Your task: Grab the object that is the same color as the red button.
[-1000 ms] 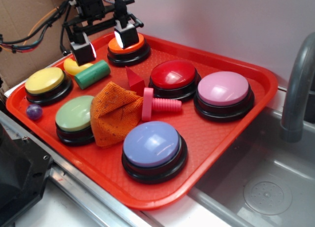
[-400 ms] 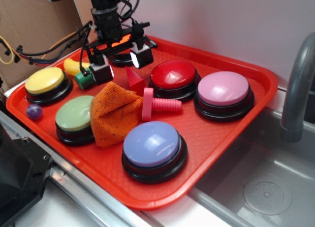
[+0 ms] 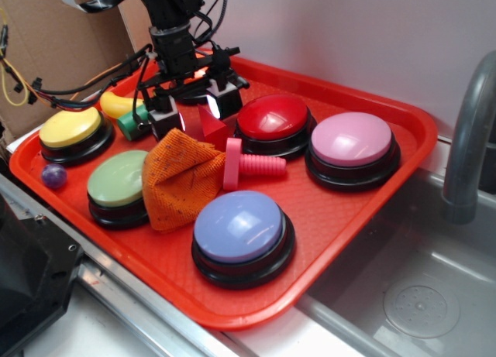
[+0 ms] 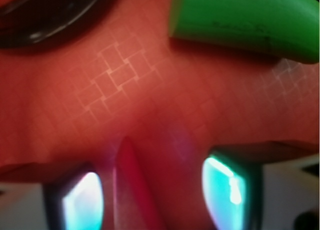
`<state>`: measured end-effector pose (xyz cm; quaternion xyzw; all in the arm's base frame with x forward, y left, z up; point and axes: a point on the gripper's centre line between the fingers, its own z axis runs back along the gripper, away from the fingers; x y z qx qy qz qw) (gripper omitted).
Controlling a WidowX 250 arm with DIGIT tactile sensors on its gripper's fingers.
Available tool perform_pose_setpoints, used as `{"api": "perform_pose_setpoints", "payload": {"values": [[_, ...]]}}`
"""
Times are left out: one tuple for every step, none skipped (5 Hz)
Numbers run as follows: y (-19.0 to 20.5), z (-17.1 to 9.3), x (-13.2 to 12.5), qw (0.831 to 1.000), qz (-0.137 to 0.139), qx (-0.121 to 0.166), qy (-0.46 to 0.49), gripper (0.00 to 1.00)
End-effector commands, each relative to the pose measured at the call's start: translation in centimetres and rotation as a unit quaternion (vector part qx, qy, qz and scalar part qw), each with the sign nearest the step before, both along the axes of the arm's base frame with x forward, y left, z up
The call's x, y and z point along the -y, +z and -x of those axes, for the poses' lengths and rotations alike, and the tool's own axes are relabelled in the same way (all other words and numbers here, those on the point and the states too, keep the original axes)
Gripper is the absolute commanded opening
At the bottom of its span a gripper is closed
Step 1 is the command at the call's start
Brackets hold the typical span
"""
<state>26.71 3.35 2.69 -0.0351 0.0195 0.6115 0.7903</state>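
The red block [image 3: 211, 125] stands on the red tray [image 3: 341, 210] near its middle, just beside the red button [image 3: 273, 117] and touching the orange cloth [image 3: 182, 175]. The fingers [image 3: 164, 111] are spread wide, one on each side of the block's pointed top, holding nothing. In the wrist view the block [image 4: 135, 190] rises between the two pads, with the green cylinder [image 4: 240, 20] ahead.
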Motion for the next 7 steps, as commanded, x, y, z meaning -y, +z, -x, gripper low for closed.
{"api": "perform_pose_setpoints", "payload": {"values": [[0.7, 0.7, -0.6, 1.000, 0.007, 0.018, 0.014, 0.00], [0.9, 0.5, -0.8, 1.000, -0.001, 0.021, -0.005, 0.00], [2.0, 0.5, -1.6, 0.998, -0.006, 0.020, -0.057, 0.00], [5.2, 0.2, -2.1, 0.983, -0.024, 0.016, -0.179, 0.00], [8.1, 0.1, -1.9, 0.954, -0.011, 0.004, -0.301, 0.00], [10.7, 0.0, -1.4, 0.909, -0.010, 0.003, -0.417, 0.00], [12.7, 0.5, -0.6, 0.865, -0.030, 0.000, -0.500, 0.00]]}}
